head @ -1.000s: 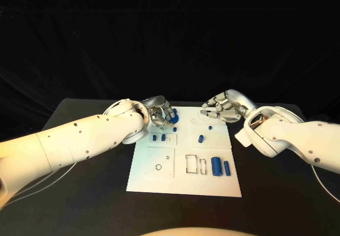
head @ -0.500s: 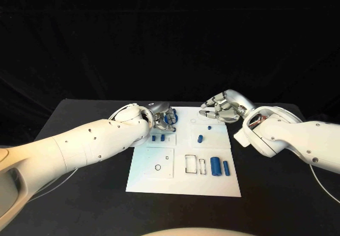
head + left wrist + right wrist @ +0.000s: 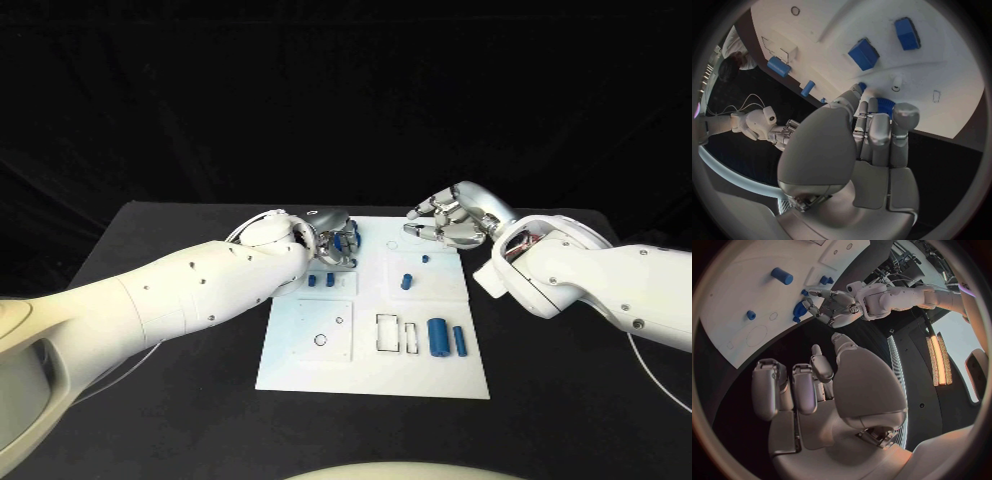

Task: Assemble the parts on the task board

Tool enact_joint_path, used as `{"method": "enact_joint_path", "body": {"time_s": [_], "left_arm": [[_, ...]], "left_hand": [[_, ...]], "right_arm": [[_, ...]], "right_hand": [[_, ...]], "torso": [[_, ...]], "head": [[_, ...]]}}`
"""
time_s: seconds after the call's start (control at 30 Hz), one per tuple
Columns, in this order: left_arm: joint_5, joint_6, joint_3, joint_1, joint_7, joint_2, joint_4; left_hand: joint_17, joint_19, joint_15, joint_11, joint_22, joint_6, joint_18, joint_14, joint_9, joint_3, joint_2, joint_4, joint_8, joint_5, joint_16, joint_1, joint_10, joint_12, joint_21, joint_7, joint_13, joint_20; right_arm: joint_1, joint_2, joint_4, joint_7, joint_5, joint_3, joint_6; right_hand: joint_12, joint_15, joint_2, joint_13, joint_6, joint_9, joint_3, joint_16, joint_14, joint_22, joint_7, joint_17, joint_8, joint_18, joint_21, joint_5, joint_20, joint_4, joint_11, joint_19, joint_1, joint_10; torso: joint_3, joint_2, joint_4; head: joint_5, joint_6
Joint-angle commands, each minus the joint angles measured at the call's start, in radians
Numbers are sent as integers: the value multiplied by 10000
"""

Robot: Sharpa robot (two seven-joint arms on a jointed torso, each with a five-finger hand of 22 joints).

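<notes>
- Board point(image 3: 372, 370): white plate, mid frame in head view, flat on black counter point(image 3: 173, 400).
- Parts: small blue pcs. Two cylinders point(image 3: 450, 341) at lower right of board, one point(image 3: 408, 280) mid board, two small blocks point(image 3: 323, 281) left of centre.
- L hand point(image 3: 335, 242): at board's upper-left corner, fingers point(image 3: 879, 130) curled close round a blue part point(image 3: 885, 106); looks pinched, hold partly hidden.
- R hand point(image 3: 450, 222): over board's upper-right edge, fingers point(image 3: 804, 385) loosely curled, apart, nothing in them.
- Handling (my guess): parts look like hard plastic, light, stiff, smooth so prob. slippery; not fragile.
- Grip: fingertip pinch across the sides, mid-length on cylinders; leave the end free for its slot.
- Board looks thin and light; a hard push may slide it.
</notes>
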Motion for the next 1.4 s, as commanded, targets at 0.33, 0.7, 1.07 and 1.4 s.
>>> {"method": "enact_joint_path", "body": {"time_s": [0.33,0.7,1.07,1.4], "left_arm": [[-144,503,4,-11,60,98,-1],[-38,675,7,-37,-15,141,-117],[123,717,7,-107,65,274,-370],[269,781,7,-121,141,318,-443]], "left_hand": [[207,324,-22,-35,697,197,-220,220,-166,229,59,-77,-118,-37,312,-47,293,-194,535,-16,-179,-44],[261,541,-53,-59,1218,438,-310,352,-323,571,190,-208,-187,-36,490,-21,609,-422,936,-5,-372,-38],[224,537,-61,-72,1259,518,-312,360,-380,712,261,-218,-223,-35,506,-87,726,-517,975,-13,-438,-46],[165,522,-52,-54,1312,324,-319,359,-543,849,167,-288,-479,-35,528,-192,902,-715,1023,48,-547,-42]], "right_arm": [[-7,25,2,95,-114,0,104],[-7,49,-17,96,-137,0,109],[-7,84,-5,93,-147,1,124],[-7,97,12,77,-148,1,139]], "right_hand": [[-17,-57,73,4,14,16,38,-33,537,1362,-20,504,61,72,-59,61,-6,15,-24,-74,50,-23],[-17,-57,73,4,14,16,38,-33,537,1362,-20,504,61,72,-59,61,-6,15,-24,-74,50,-23],[-7,-58,81,14,19,17,44,-32,539,1363,-21,506,65,72,-59,73,-6,13,-25,-72,54,-13],[-7,-58,81,14,19,17,44,-32,539,1363,-21,506,65,72,-59,73,-6,13,-25,-72,54,-13]], "torso": [[-9,-4,13],[-4,6,4],[-4,-6,10],[-2,-6,12]], "head": [[-31,-15],[-53,-46],[-70,-55],[-80,-54]]}}
